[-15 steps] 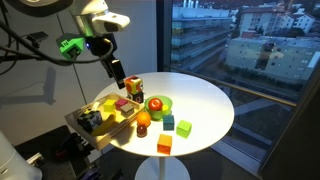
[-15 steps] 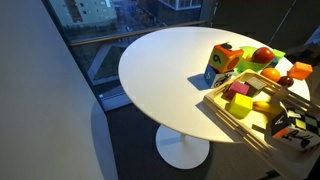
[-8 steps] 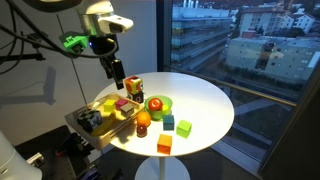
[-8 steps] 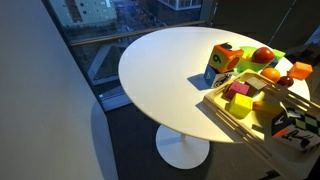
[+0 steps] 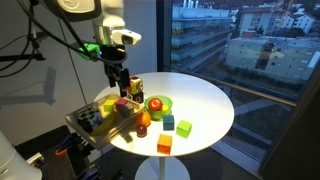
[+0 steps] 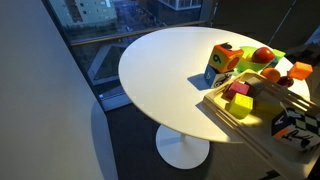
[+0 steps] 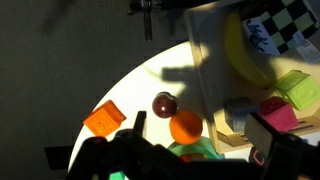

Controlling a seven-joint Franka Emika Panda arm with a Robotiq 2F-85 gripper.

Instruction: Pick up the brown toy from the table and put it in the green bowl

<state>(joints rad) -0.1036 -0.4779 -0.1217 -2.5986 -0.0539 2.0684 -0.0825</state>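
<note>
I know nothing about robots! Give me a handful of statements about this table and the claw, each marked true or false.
1. The brown toy lies in the green bowl. False: it is on the table, next to the orange ball.
2. The claw holds nothing. True.
3. The green bowl is empty. False: a red round thing sits in it.
4. An orange cube sits on the table. True.
5. The table is square. False: it is round and white.
</note>
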